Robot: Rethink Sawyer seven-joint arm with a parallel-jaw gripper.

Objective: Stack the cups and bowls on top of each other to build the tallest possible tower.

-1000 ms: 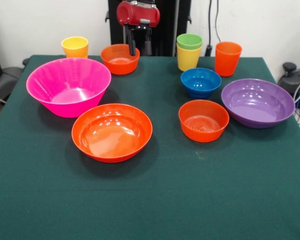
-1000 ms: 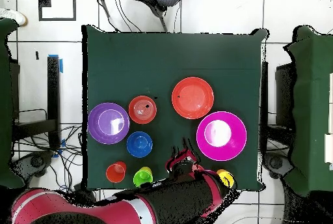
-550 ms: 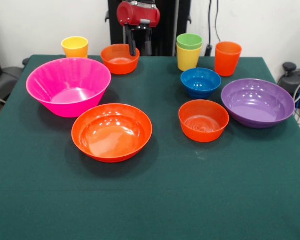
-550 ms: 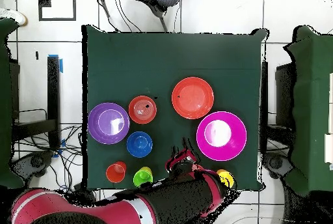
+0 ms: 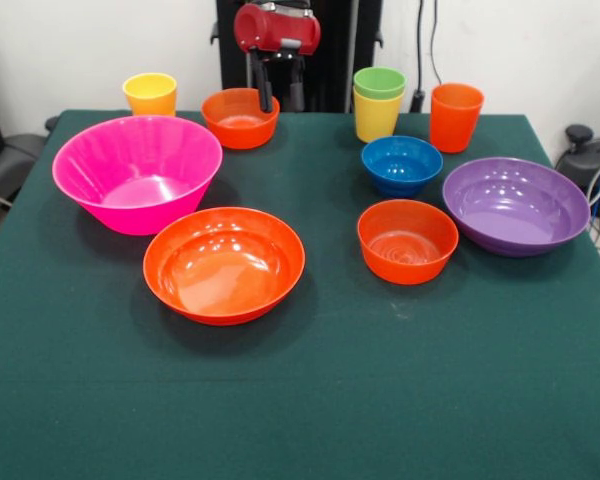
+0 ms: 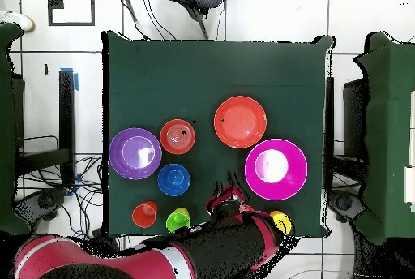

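Around the table (image 5: 310, 420) we saw bowls spread apart, a green cup (image 5: 379, 83) nested in a yellow cup (image 5: 376, 117). Our gripper (image 5: 277, 92) hung at the far small orange bowl (image 5: 240, 117), fingers apart, empty.

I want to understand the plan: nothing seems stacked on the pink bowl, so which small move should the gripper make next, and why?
Probably lower onto the small orange bowl just beside the gripper, gripping its rim. The pink bowl, the widest base, sits empty beside it, and only the green cup is nested in anything.
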